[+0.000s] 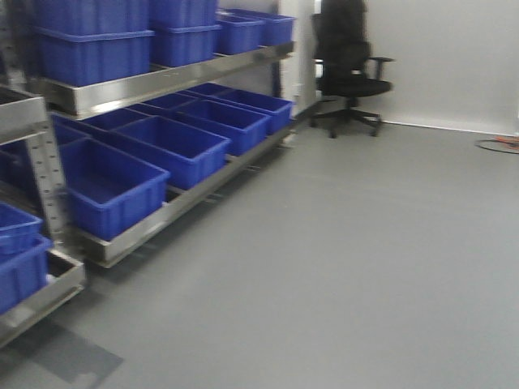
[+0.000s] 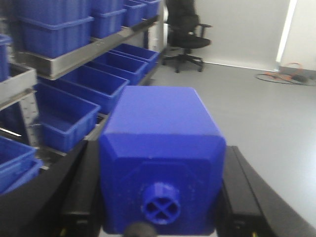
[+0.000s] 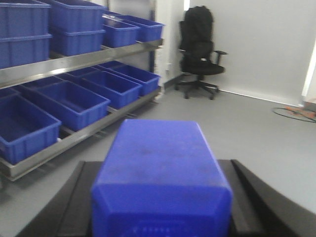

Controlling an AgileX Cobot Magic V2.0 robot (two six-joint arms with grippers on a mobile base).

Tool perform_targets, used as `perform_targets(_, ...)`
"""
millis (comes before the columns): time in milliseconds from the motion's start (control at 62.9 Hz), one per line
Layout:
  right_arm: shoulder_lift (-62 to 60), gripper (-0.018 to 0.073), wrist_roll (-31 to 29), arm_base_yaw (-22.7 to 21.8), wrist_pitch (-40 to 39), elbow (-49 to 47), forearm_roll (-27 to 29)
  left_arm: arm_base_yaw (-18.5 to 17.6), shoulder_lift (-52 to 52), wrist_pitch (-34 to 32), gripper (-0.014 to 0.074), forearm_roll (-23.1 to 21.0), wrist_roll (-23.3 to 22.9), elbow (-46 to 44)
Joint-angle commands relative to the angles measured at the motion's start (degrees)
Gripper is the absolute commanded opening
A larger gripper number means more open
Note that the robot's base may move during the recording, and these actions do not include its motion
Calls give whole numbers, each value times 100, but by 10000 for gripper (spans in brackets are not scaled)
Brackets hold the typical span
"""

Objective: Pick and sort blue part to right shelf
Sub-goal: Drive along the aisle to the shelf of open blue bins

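Note:
In the right wrist view my right gripper (image 3: 160, 210) is shut on the blue part (image 3: 160, 158), a long solid-blue block with sloped shoulders. Its black fingers (image 3: 64, 207) press both sides, and the cap end is cut off by the frame's bottom edge. My left gripper (image 2: 160, 200) is shut on a squatter blue block (image 2: 160, 123) with a small round knob (image 2: 160, 207) facing the camera. The steel shelf (image 1: 138, 85) with large blue bins (image 1: 174, 146) runs along the left of every view, some way off from both grippers. Neither gripper shows in the front view.
A second rack section with a perforated upright (image 1: 45, 178) and blue bins stands nearest on the left. A black office chair (image 1: 345, 65) sits by the back wall. Cables (image 1: 499, 146) lie on the grey floor at the far right.

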Motion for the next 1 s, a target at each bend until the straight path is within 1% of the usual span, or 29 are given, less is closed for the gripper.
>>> perform_targets(0,46,414,-37,-28,-533,-177,-47,8,91,-511,269,-115,-20,-156)
perform_targets(985,46,414,-37,-28,-533,-177,-47,8,91,-511,269,-115,-20,-156)
